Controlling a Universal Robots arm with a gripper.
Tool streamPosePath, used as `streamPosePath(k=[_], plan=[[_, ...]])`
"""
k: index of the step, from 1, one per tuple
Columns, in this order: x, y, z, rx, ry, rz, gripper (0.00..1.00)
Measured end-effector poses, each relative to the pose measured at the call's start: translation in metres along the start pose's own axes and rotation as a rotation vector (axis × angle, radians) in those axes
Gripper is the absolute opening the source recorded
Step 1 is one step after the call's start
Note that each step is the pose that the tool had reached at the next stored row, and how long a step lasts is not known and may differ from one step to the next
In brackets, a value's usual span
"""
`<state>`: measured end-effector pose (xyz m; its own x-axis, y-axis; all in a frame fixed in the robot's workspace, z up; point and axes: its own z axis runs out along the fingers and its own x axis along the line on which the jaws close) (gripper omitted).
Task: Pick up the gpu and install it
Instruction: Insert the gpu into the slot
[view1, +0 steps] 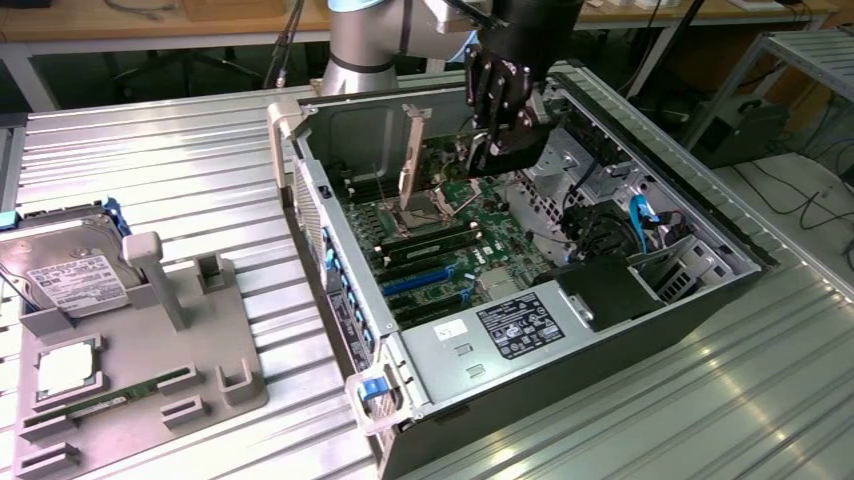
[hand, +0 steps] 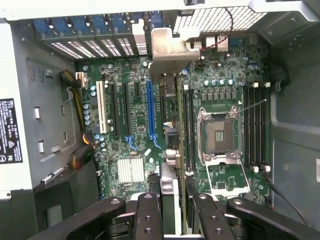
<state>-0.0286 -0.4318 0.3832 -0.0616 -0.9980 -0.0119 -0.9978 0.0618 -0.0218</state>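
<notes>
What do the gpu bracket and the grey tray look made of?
The gpu bracket: bare sheet metal, probably steel, judging by its pale silvery sheen and thin bent edge. The tray: matte grey plastic, perhaps printed, as it looks dull with no glare.

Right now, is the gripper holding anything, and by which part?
Yes: the gripper clamps the thin dark gpu card with silvery end bracket by its upper edge, away from the bracket.

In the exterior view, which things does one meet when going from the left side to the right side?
Hard drive → gpu → blue cable → metal frame.
</notes>
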Motion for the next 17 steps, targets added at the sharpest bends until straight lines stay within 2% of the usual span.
streamPosePath(k=[4,6,9,12,17], plan=[[-0.001,0.0013,0.004,0.0032,0.0002,0.017,0.29],[-0.001,0.0028,0.0097,0.0033,0.0003,0.022,0.29],[-0.001,0.0123,0.0149,0.0033,0.0,0.022,0.29],[0.0,0.0159,0.0174,0.0037,-0.0008,0.018,0.29],[0.001,0.0188,0.0215,0.0115,-0.0015,0.003,0.29]])
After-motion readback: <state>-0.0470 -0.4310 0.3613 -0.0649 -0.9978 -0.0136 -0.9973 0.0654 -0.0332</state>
